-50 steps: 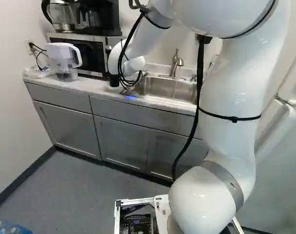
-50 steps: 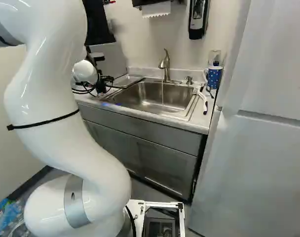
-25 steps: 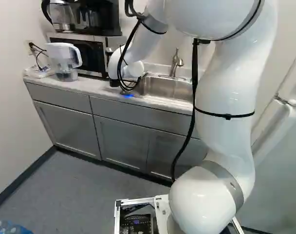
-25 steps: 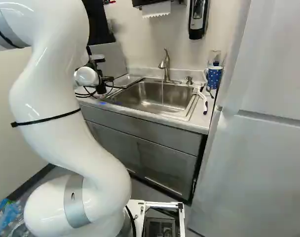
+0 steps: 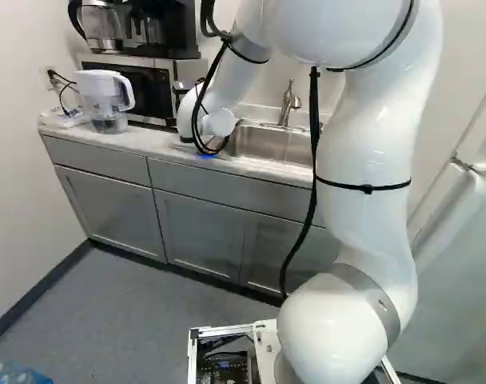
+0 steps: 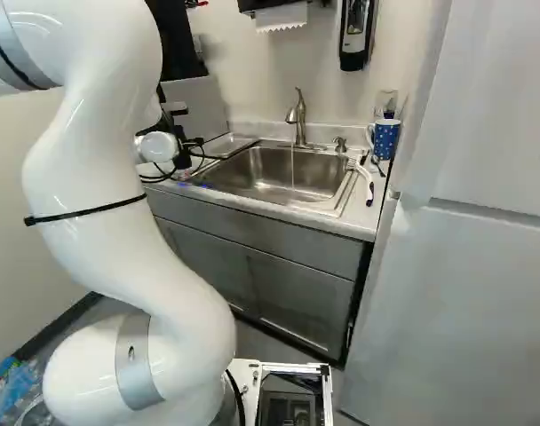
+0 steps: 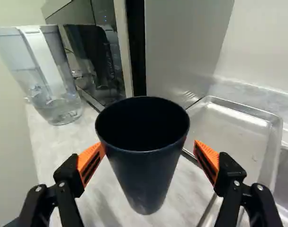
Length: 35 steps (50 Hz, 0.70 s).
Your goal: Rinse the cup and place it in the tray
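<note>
Dark cups: one, just beside the tray. Metal trays: one, left of the sink, right base view. Sinks: one, centre of the same view. Faucets: one, upper centre. Spotted mugs: one, upper right. Brushes: one, right of the sink. Wall dispensers: two, top centre and just right of it. Pitchers: one, upper left, left base view. Microwaves: one, right of the pitcher.
</note>
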{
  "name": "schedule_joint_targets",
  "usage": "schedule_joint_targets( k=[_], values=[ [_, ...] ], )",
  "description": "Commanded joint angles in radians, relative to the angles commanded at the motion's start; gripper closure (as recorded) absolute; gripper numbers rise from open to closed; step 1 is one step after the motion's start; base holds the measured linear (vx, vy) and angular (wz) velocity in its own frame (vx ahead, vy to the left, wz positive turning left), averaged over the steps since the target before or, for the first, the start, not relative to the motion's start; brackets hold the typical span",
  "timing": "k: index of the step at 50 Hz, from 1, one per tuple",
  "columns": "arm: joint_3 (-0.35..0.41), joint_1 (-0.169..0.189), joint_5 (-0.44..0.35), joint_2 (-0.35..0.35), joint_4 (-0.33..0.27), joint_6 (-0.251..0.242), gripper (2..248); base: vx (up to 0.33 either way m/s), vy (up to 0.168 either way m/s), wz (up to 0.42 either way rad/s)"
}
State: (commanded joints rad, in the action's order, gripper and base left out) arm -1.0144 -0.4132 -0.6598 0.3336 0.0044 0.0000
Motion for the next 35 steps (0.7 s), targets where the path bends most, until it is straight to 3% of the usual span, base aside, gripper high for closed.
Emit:
schedule_joint_targets(
  k=[18,35],
  values=[
    [0.022,-0.003,-0.105,0.016,0.0,0.0,3,0.0,0.0,0.0],
    [0.025,-0.003,-0.11,0.027,0.0,0.0,10,0.0,0.0,0.0]
  ],
)
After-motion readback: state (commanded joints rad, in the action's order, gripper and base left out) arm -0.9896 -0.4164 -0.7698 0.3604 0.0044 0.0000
